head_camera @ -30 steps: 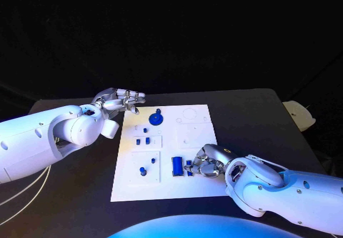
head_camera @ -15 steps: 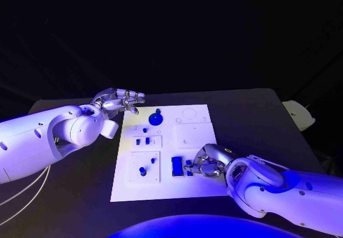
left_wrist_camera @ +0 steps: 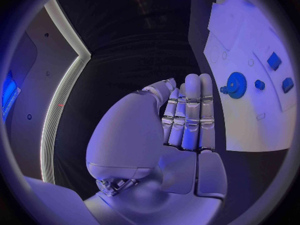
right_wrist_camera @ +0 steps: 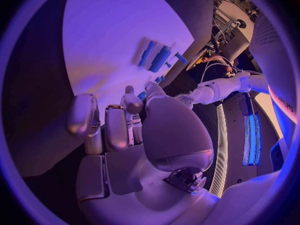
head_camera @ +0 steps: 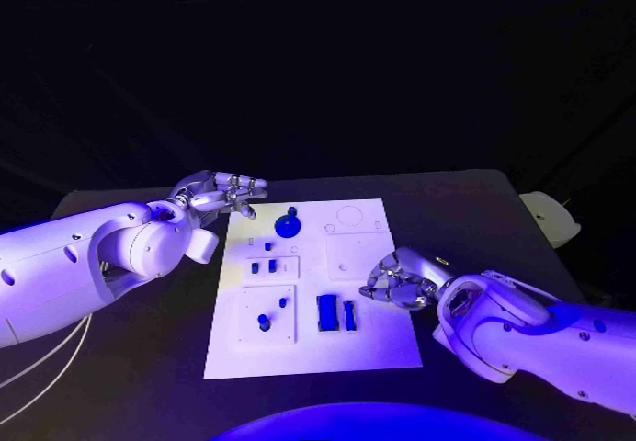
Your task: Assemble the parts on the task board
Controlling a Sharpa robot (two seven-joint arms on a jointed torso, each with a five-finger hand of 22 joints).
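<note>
On the black bench, the white task board carries loose blue bars at 6 o'clock, and the right hand, fingers curled on nothing, is drawing away from them while the left hand idles, fingers half-curled and empty, at 10 o'clock.

1. The task board, a white rectangular plate, lies flat in the middle of the black table, its long side running away from the robot.
2. A blue gear-like round part sits near the board's far edge.
3. Two small blue blocks sit side by side left of centre.
4. A larger blue rectangular part lies near the front, with a thin blue bar just beside it.
5. A small blue piece, possibly a peg, sits on the front-left panel.
</note>
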